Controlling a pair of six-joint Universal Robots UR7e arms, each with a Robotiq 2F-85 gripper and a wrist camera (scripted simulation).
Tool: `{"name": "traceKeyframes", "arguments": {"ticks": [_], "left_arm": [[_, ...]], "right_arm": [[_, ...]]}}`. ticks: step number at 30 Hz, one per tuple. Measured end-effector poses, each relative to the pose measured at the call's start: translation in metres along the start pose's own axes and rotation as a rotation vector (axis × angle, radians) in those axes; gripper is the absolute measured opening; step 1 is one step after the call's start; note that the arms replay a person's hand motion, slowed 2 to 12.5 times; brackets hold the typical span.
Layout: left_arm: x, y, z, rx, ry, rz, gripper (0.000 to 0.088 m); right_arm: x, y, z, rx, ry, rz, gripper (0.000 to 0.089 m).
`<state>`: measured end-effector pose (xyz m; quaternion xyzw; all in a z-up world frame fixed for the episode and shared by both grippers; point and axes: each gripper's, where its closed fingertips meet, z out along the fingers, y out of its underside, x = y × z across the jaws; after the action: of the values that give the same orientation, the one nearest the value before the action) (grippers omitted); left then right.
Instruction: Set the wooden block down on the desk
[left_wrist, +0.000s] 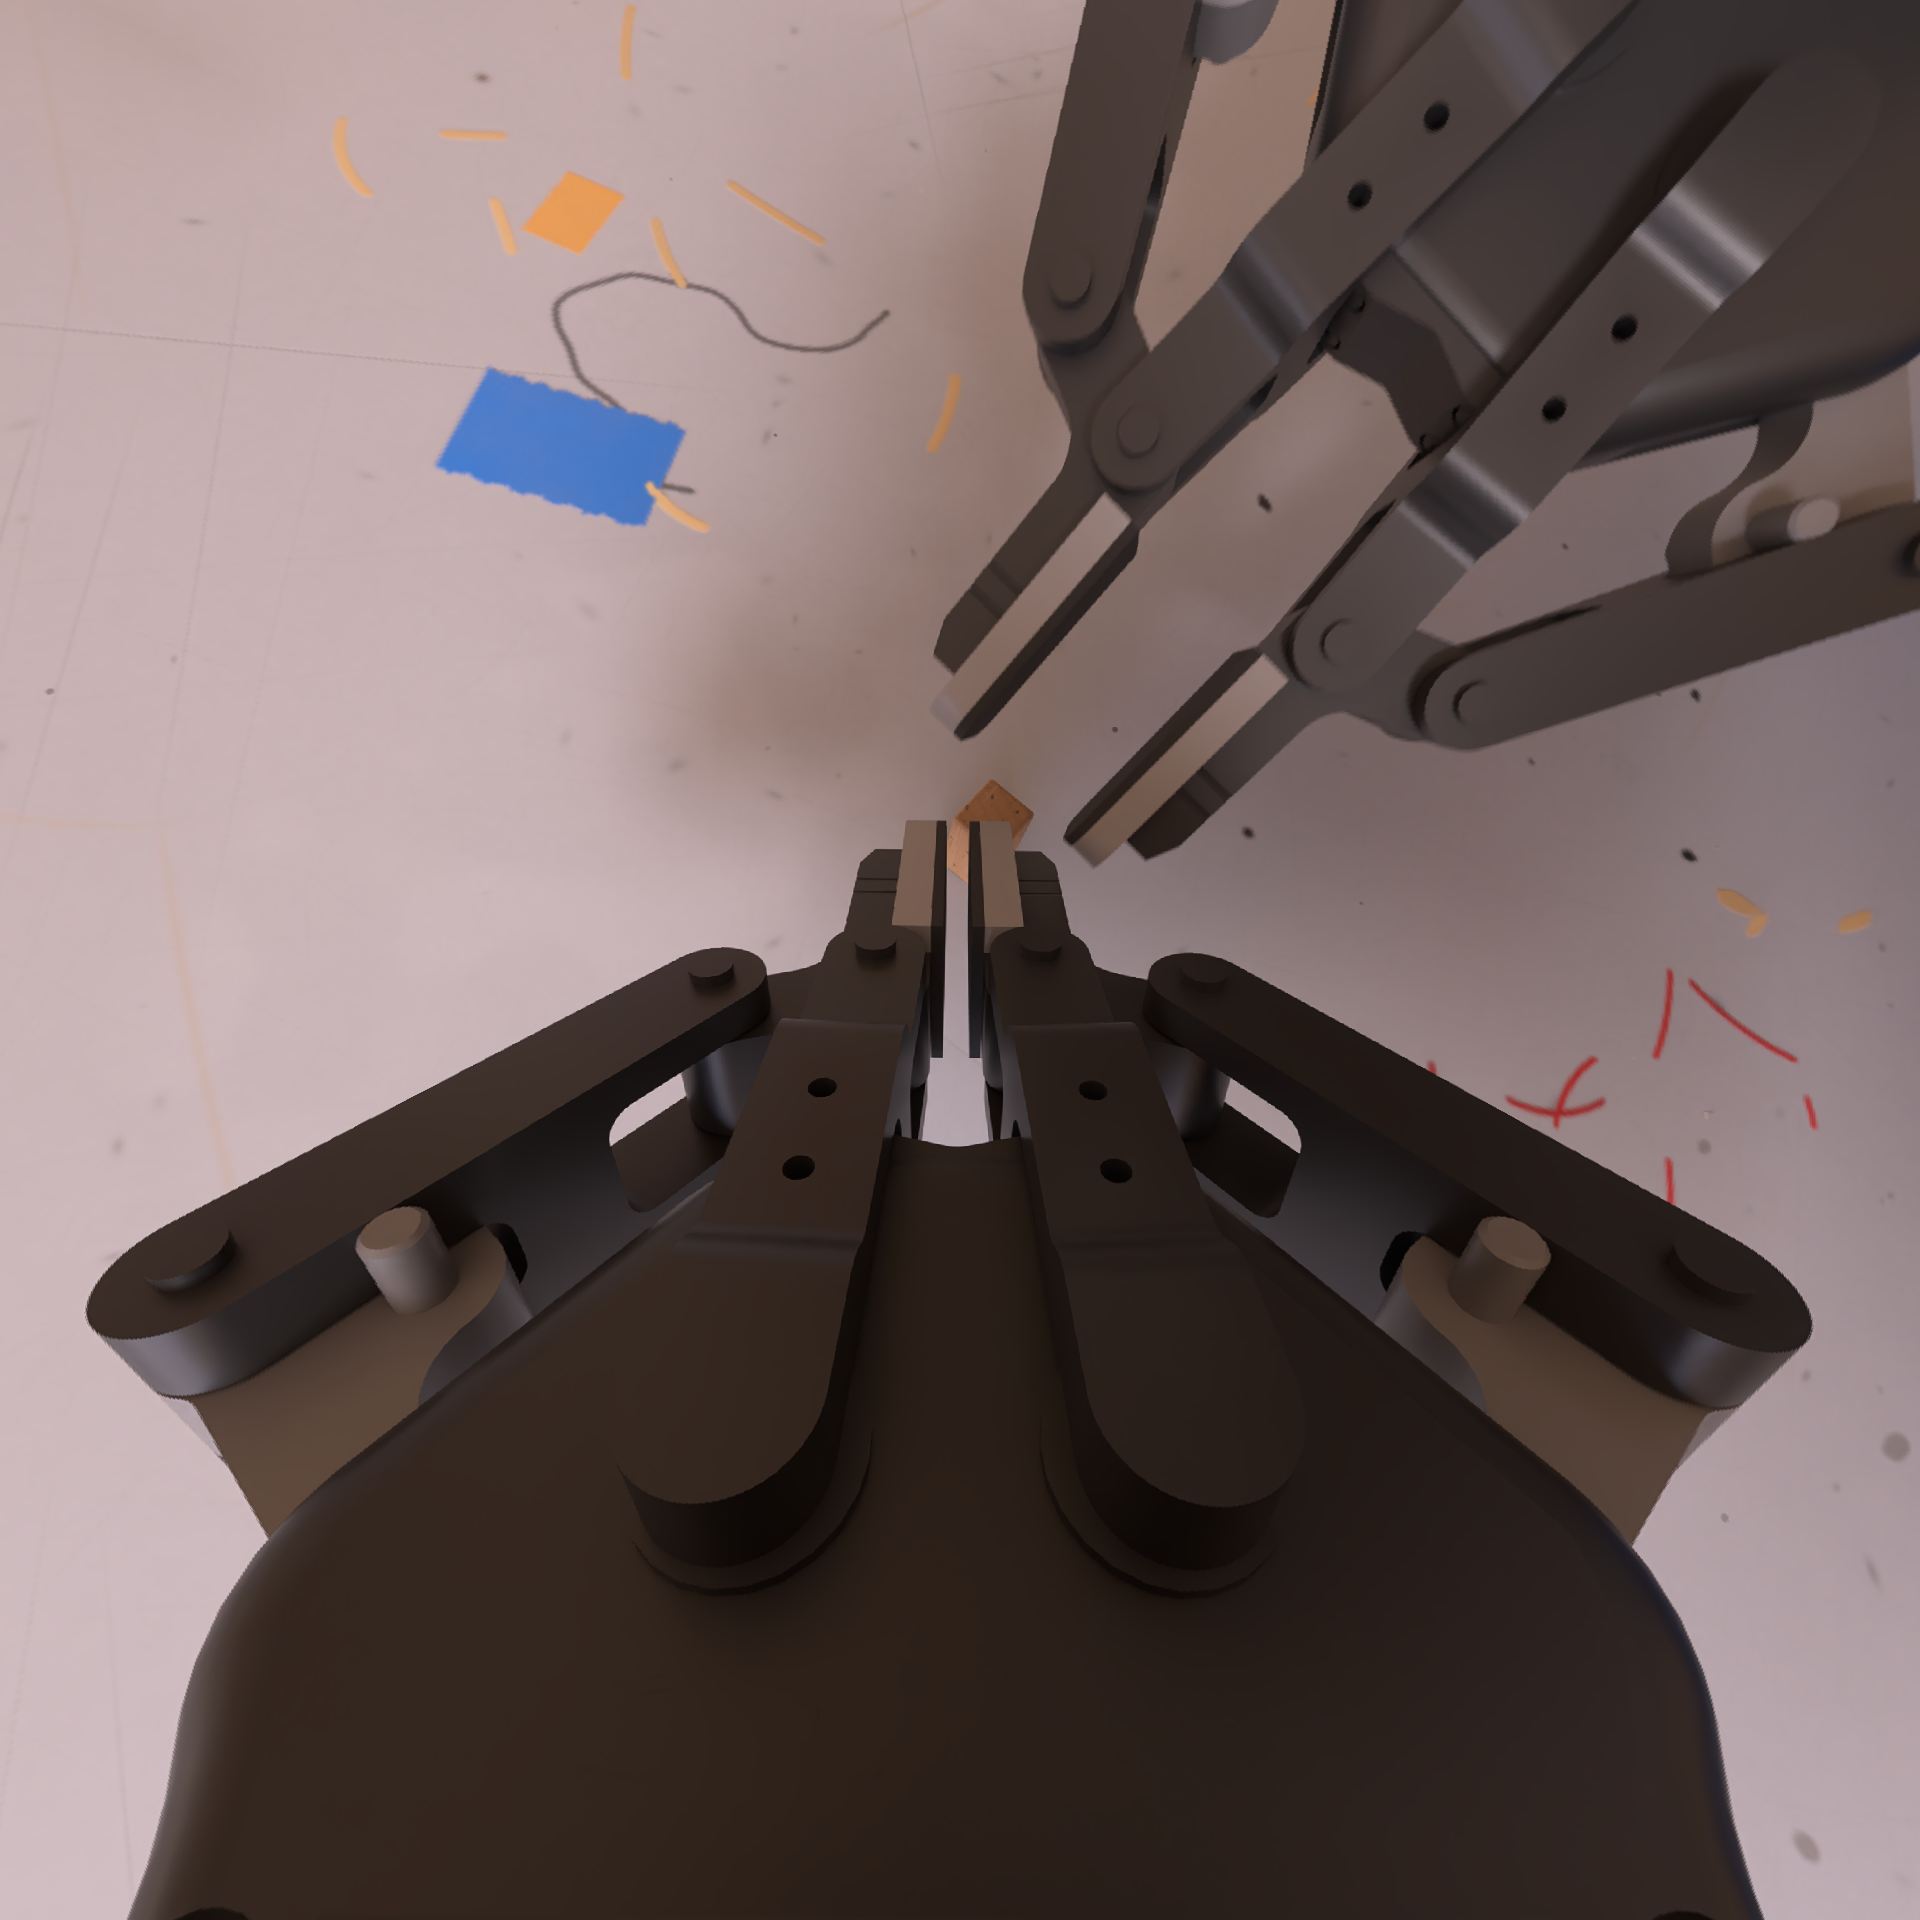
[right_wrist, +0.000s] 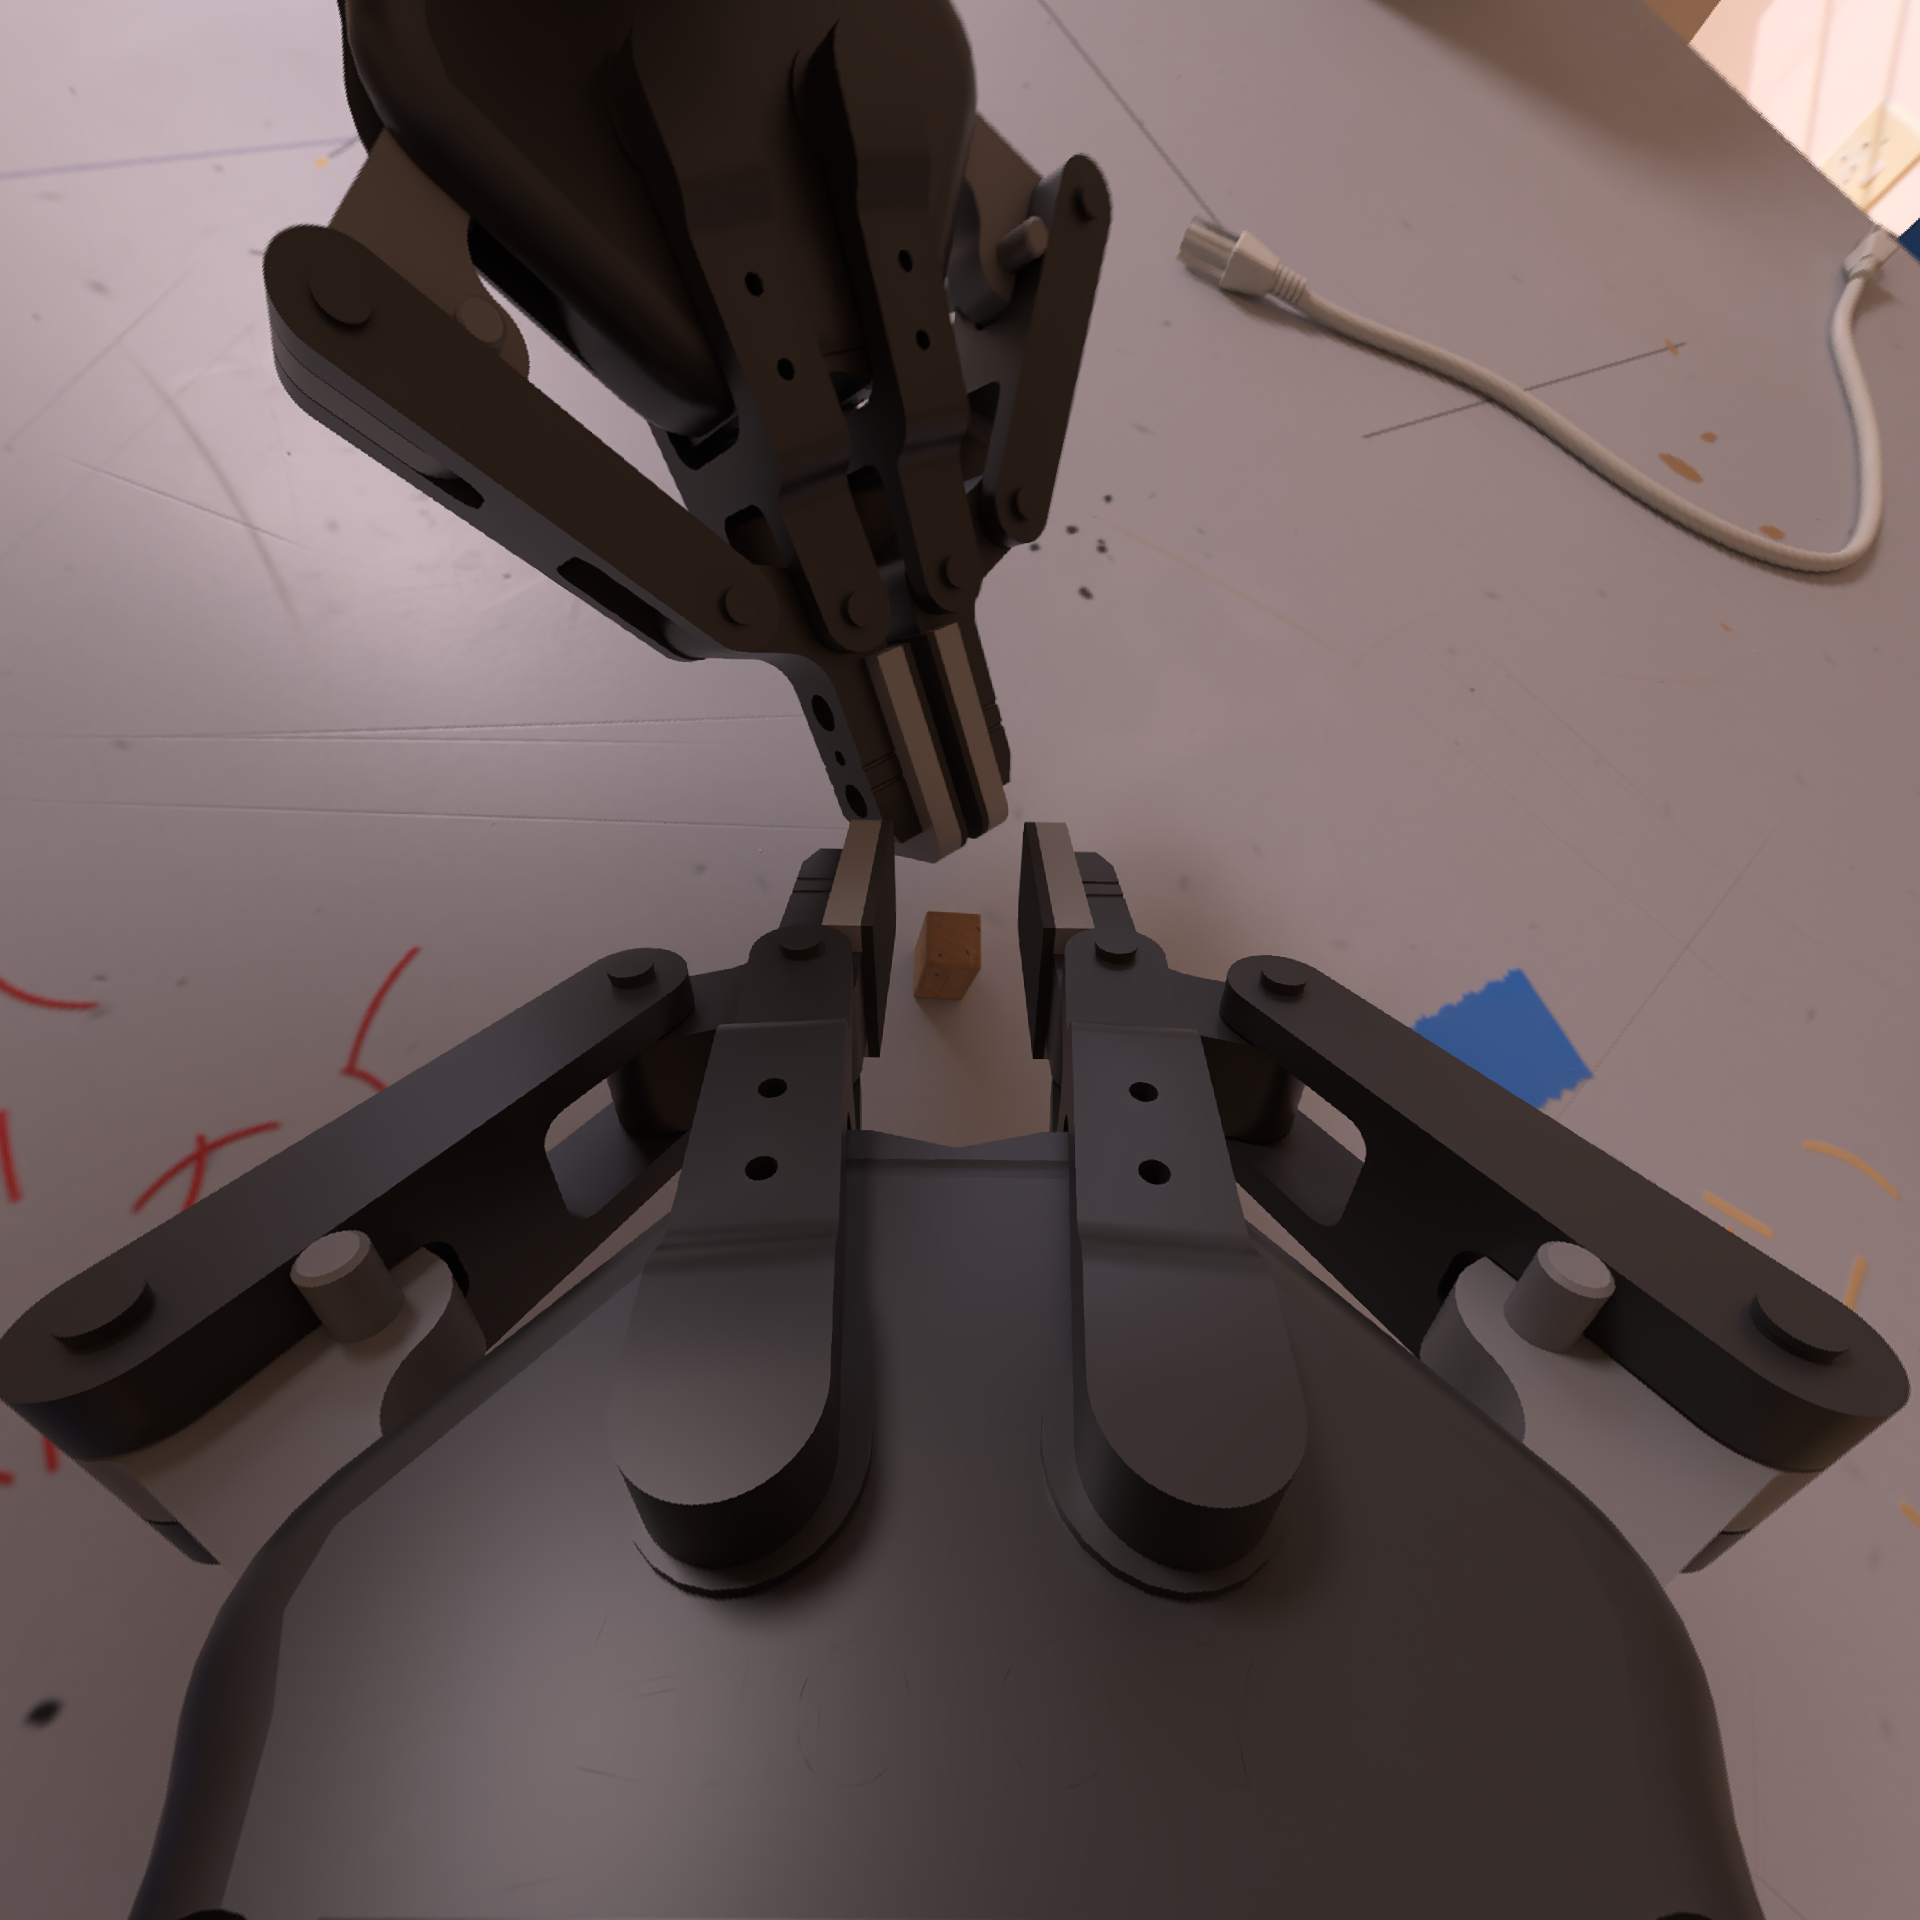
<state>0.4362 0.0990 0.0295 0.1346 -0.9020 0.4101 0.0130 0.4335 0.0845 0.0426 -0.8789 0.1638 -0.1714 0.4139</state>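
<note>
Wooden block (right_wrist: 948, 954) resting on the surface (right_wrist: 1351, 779), small, cork-toned, upright, free of both grippers. Seen in right wrist view between the spread fingers of the right gripper (right_wrist: 956, 883), gaps on both sides, no contact. Right gripper also visible in left wrist view (left_wrist: 1013, 784), descending from upper right, fingers apart, straddling the spot just above the block (left_wrist: 995, 812).

Left gripper (left_wrist: 958, 854) pressed together, pads nearly touching, only a thin slit between, nothing pinched. Tips just beside the block, block peeking out beyond them. In right wrist view left gripper (right_wrist: 951, 821) angled down from top, closed tips hovering near the right gripper's left-hand finger (right_wrist: 862, 878), just beyond the block.

On surface, well apart from block: blue patch (left_wrist: 561, 445), dark string (left_wrist: 717, 312) looping from it, orange square (left_wrist: 574, 211) with scattered orange strokes, red scribbles (left_wrist: 1662, 1070). Grey cable with plug (right_wrist: 1558, 416) at upper right in right wrist view. Dark specks dotted around.
</note>
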Motion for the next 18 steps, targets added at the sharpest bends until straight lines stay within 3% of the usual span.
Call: {"name": "traceKeyframes", "arguments": {"ticks": [18], "left_arm": [[-0.001,-0.005,-0.006,0.047,0.017,-0.002,0.008]], "right_arm": [[0.03,-0.006,-0.046,0.159,0.012,0.11,0.0226]]}}
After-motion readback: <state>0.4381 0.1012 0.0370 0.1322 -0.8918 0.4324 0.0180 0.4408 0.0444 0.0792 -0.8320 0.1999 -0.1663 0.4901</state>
